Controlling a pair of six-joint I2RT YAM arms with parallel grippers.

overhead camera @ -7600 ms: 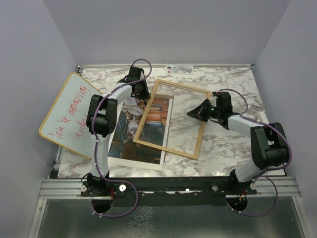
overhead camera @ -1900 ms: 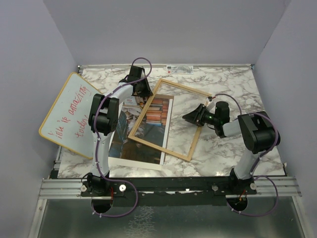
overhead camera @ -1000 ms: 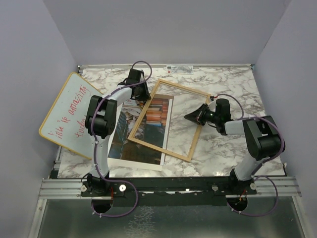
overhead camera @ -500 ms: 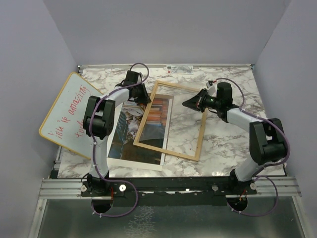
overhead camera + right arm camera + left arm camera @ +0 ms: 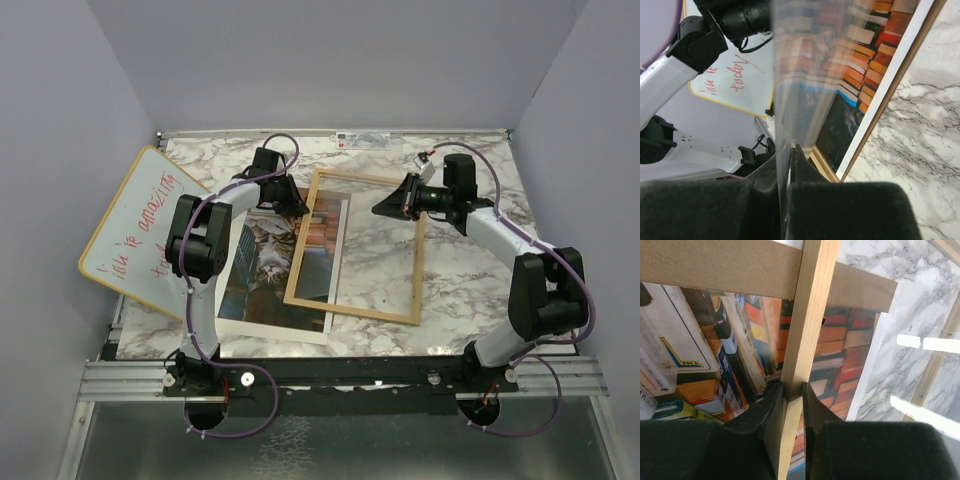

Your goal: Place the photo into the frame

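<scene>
Left gripper (image 5: 792, 392) is narrowed onto the wooden rail of the frame (image 5: 352, 311), near its 11 o'clock corner. Right gripper (image 5: 790, 150) is pinched tight on the clear pane (image 5: 790, 75), toward 1 o'clock. Frame sits mid-table (image 5: 470, 270), overlapping the 3 o'clock side of the photo (image 5: 258, 260).

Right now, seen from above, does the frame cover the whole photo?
No, the frame overlaps only the right part of the photo; its left part lies bare.

1 photo (image 5: 262, 262), 1 frame (image 5: 350, 310), 1 whiteboard (image 5: 125, 230), 1 brown backing board (image 5: 715, 265). 2 grippers: left gripper (image 5: 792, 390), right gripper (image 5: 790, 147). 1 marble table (image 5: 470, 290)
</scene>
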